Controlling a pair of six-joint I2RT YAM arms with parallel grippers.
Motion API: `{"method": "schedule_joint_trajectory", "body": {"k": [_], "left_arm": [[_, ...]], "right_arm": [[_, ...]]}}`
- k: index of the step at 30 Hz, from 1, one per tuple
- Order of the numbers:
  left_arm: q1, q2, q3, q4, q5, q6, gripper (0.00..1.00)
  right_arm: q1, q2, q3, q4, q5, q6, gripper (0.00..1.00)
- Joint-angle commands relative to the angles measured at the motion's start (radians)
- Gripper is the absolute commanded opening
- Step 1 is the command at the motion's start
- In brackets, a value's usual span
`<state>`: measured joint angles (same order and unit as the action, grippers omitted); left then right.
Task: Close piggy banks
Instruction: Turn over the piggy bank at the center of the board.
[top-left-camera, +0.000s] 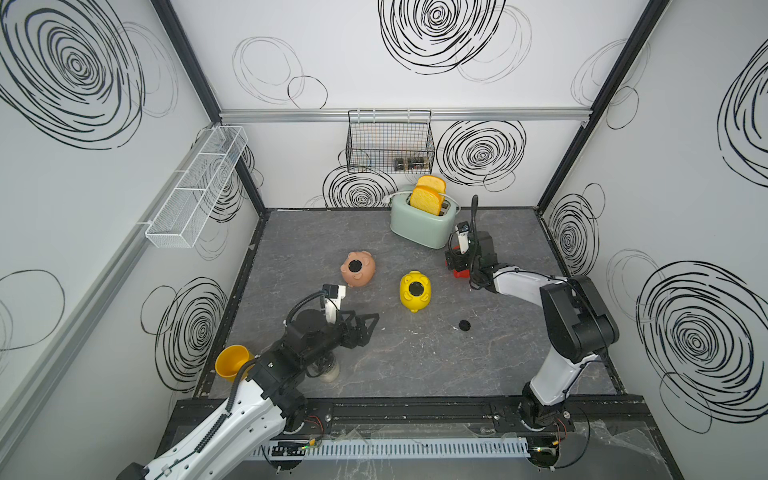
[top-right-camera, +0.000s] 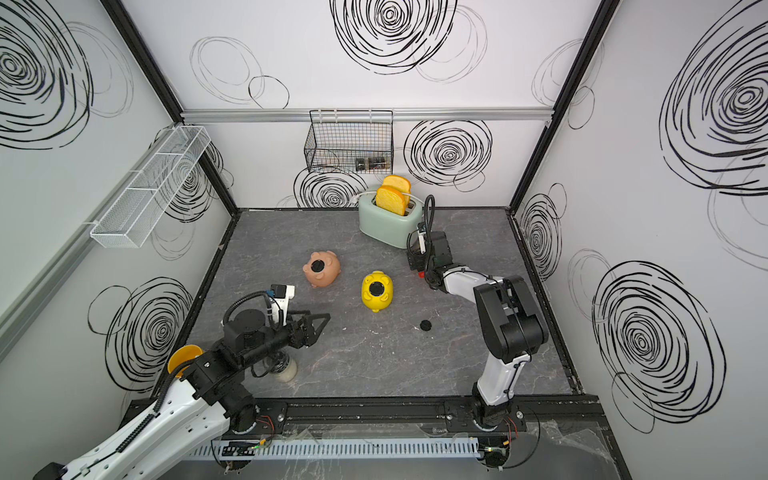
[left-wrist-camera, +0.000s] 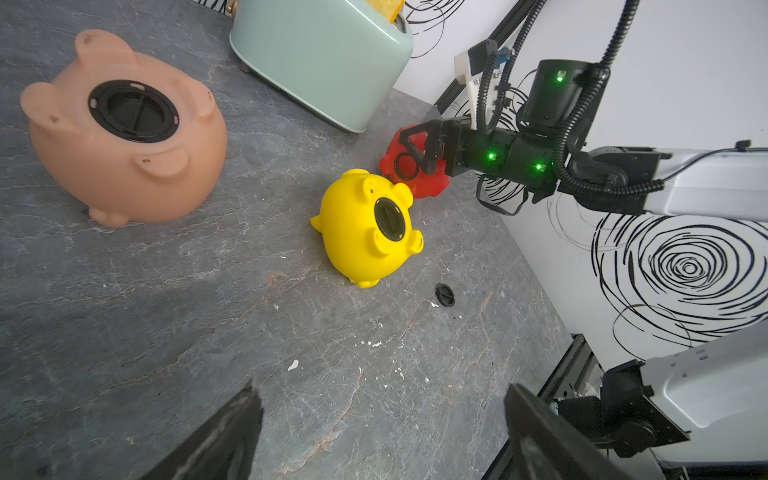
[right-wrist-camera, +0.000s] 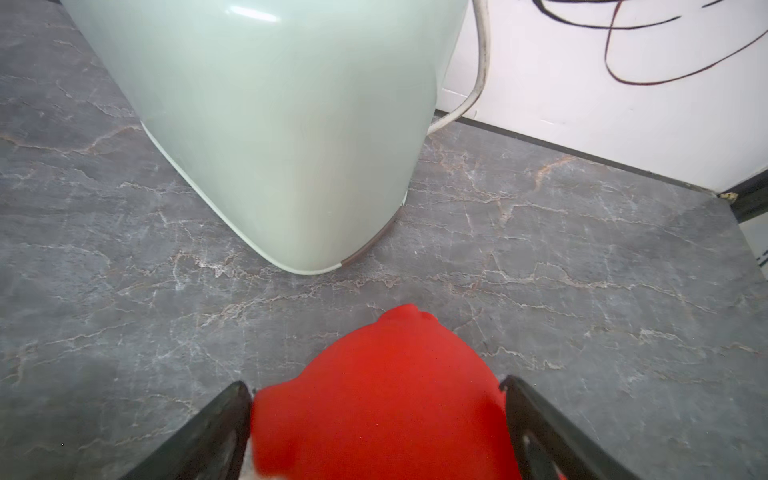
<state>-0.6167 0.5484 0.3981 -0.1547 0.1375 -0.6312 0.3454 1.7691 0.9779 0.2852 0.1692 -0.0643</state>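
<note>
The pale pink piggy bank (top-left-camera: 358, 269) (left-wrist-camera: 124, 129) and the yellow piggy bank (top-left-camera: 414, 291) (left-wrist-camera: 365, 228) lie belly up mid-table, each with a black cap in its belly hole. The red piggy bank (right-wrist-camera: 382, 395) (left-wrist-camera: 432, 183) lies beside the toaster, its black-ringed belly hole showing. My right gripper (right-wrist-camera: 374, 384) is closing on it, a finger against each side. A loose black cap (top-left-camera: 464, 325) (left-wrist-camera: 445, 294) lies on the table nearer the front. My left gripper (left-wrist-camera: 382, 388) (top-left-camera: 372, 322) hovers open and empty in front of the pink bank.
A mint-green toaster (top-left-camera: 422, 226) with toast stands at the back, close to the right gripper. A yellow mug (top-left-camera: 232, 362) and a small jar (top-left-camera: 330, 372) sit under the left arm. A black wire basket (top-left-camera: 388, 141) and a white one (top-left-camera: 195, 191) hang on the walls.
</note>
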Motion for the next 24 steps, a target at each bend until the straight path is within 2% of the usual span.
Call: {"method": "schedule_joint_trajectory", "body": {"k": [1, 8, 14, 18, 24], "left_arm": [[-0.009, -0.009, -0.011, 0.061, 0.002, 0.01, 0.94], [-0.011, -0.005, -0.01, 0.06, 0.002, 0.01, 0.94], [-0.012, -0.013, -0.012, 0.058, 0.001, 0.01, 0.94], [-0.014, -0.011, -0.011, 0.058, 0.0, 0.01, 0.94], [-0.018, -0.016, -0.011, 0.057, -0.001, 0.01, 0.94]], "right_arm": [[-0.001, 0.01, 0.017, -0.041, -0.016, 0.0, 0.94], [-0.029, 0.009, 0.027, -0.09, -0.045, 0.03, 0.93], [-0.058, 0.006, 0.035, -0.127, -0.103, 0.088, 0.87], [-0.097, 0.002, 0.035, -0.141, -0.201, 0.139, 0.78], [-0.177, -0.022, 0.013, -0.126, -0.372, 0.23, 0.72]]}}
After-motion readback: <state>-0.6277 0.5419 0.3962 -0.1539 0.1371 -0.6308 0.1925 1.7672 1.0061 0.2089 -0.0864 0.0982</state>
